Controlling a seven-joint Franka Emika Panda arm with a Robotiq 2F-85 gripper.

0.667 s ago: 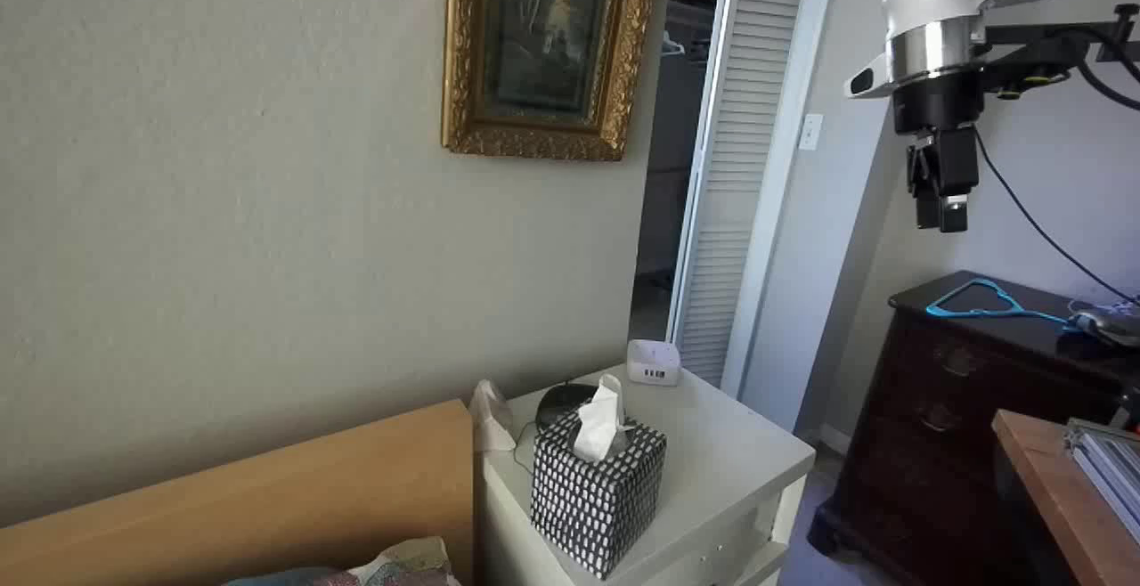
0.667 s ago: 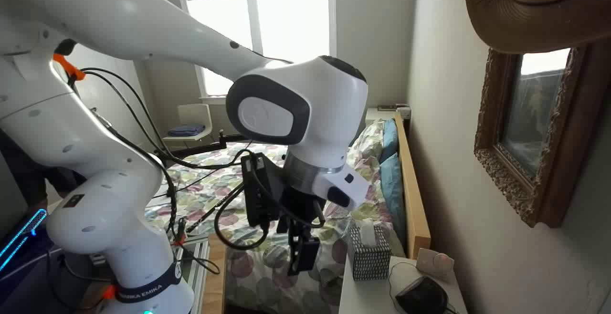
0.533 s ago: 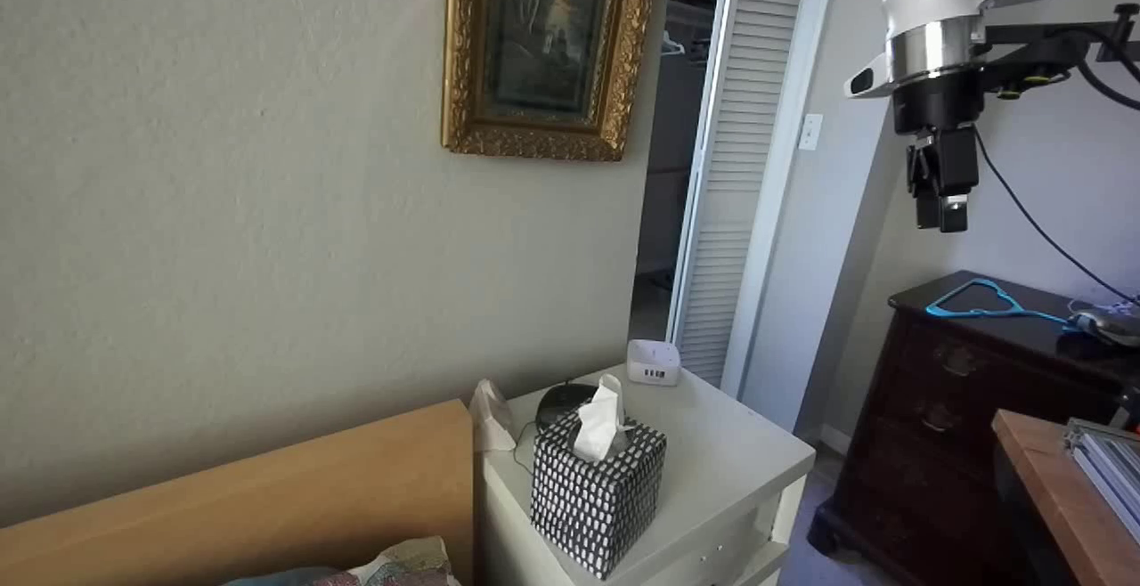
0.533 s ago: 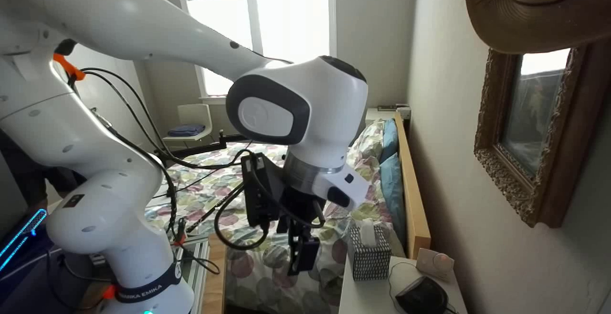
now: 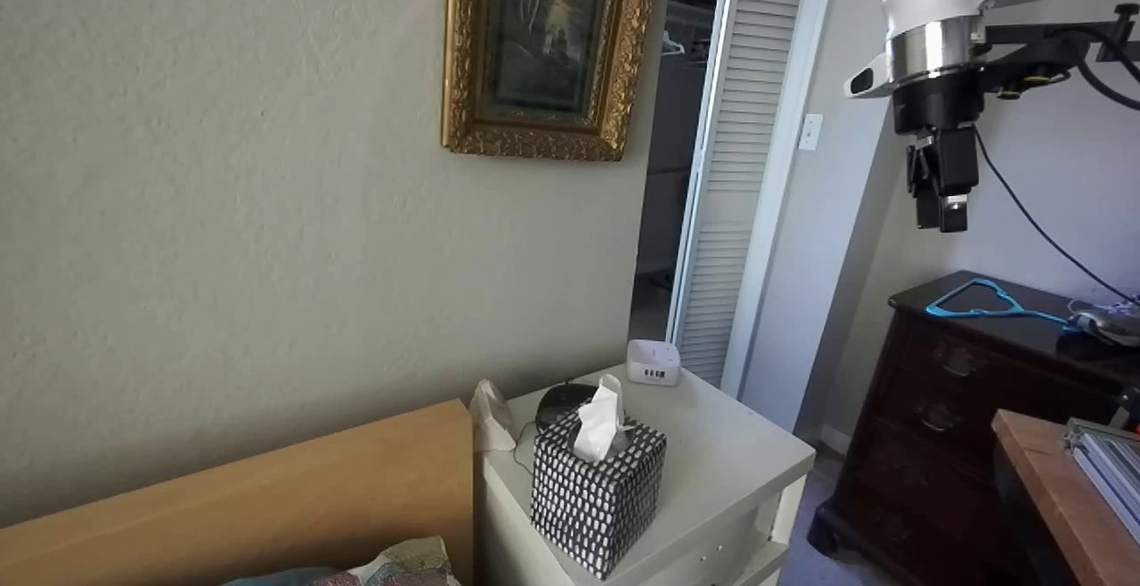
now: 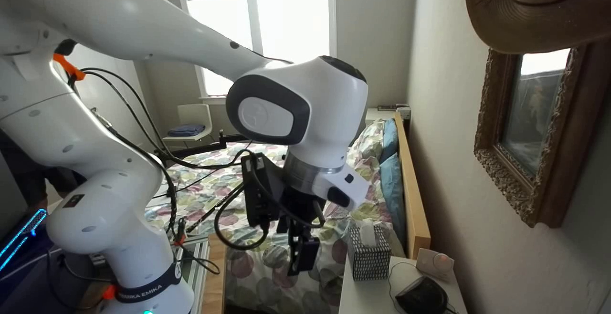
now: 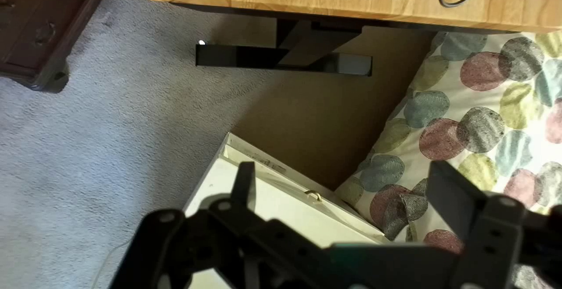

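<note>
Tissue box (image 5: 598, 495) stands near the nightstand (image 5: 717, 457) edge; gripper (image 7: 341, 186), jaws parted, hangs in open air.

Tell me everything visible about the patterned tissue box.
The tissue box is a boxy, black container covered in short white dashes; its material could be card, though that is unclear. A white tissue pokes from the opening on top. It stands upright on the white nightstand, near the edge by the bed. The end effector hangs apart from it.
</note>
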